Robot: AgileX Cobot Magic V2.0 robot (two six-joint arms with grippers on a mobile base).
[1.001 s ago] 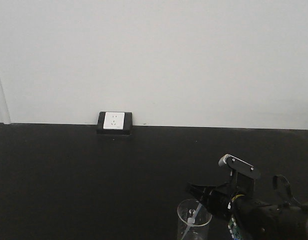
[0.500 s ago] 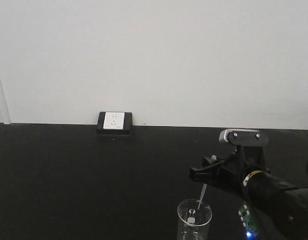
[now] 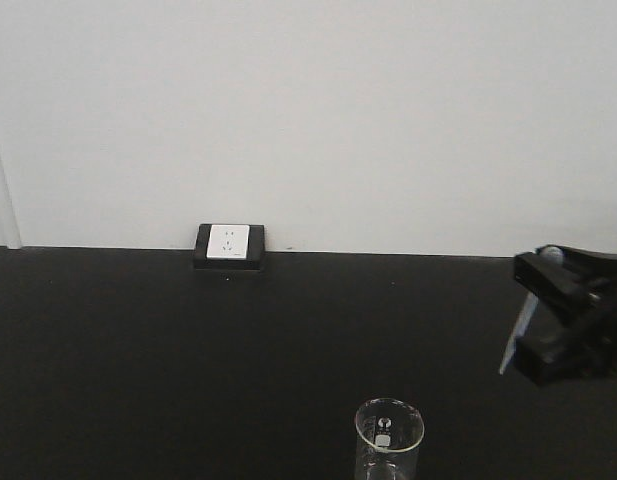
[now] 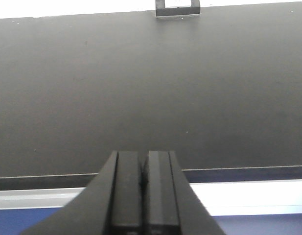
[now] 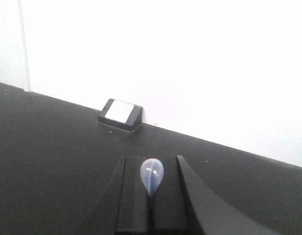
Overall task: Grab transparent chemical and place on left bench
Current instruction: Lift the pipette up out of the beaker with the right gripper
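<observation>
Holding the transparent chemical in the right end effector, black fingers pinched nearly together on the stem just below the bulb. Seen from the right wrist view as a pale bluish teardrop bulb standing up out of the narrow gap between those fingers. Hanging in the air well to the right of the glass beaker and higher than its rim, clear of the black tabletop and touching nothing but the end effector. Running on a slant: bulb end uppermost and farther from the beaker, thin tip lowest and leaning back toward the beaker's side, long axis nearer upright than level. Clear, with a faint blue cast along the stem; too thin to make out any liquid level inside. As for the beaker: upright at the bottom edge of the front view, mouth open upward, base cut off by the picture edge. Behind its glass, just below the rim, a small pale fleck; cannot tell whether print, reflection or contents. As for the left end effector: fingers pressed flat together with nothing between them, above the near edge of the tabletop, facing the wall socket. That socket farther back than the beaker and to its left, at the foot of the white wall.
</observation>
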